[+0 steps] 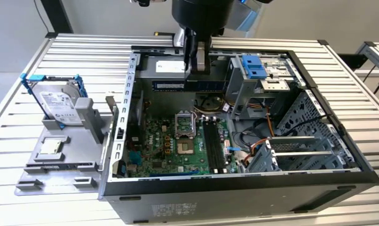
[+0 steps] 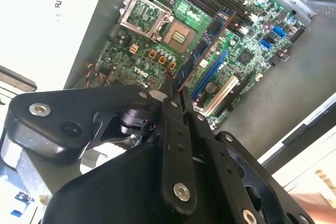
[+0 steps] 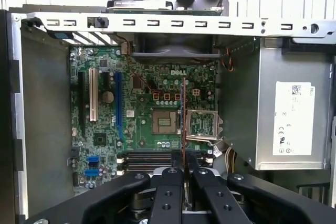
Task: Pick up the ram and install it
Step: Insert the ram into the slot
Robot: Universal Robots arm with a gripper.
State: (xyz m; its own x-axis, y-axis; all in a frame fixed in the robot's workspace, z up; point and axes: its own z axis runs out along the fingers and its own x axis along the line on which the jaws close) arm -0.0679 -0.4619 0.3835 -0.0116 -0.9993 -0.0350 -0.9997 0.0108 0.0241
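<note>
While my arm reaches down into the open computer case (image 1: 315, 188), my gripper (image 1: 196, 70) is clamped on the ram (image 1: 177, 86), with both black fingers (image 3: 169, 192) pressed against the stick's flat sides. The case stands on the middle of a slatted metal tabletop (image 1: 82, 52) and reaches toward the tabletop's edge on the exterior view's right.

In the exterior view, the ram hangs level beneath my gripper as a long dark blue strip. It is at the far end of the case, just beside the silver power supply (image 1: 167, 67), and is held above the green motherboard (image 1: 158, 141).

The black memory slots (image 1: 215, 143) lie on the right part of the board in the exterior view, well apart from the ram. In the first wrist view, I see the stick edge-on as a very thin line running out from my fingertips. It passes over the board just beside the square processor socket (image 3: 164, 123).

Near the tabletop's edge on the exterior view's left, just beside the case, sits a grey stand (image 1: 64, 162). A silver hard drive (image 1: 54, 96) in a blue frame stands on it, leaning slightly, and a small square silver chip (image 1: 51, 147) lies flat on its lower step.
</note>
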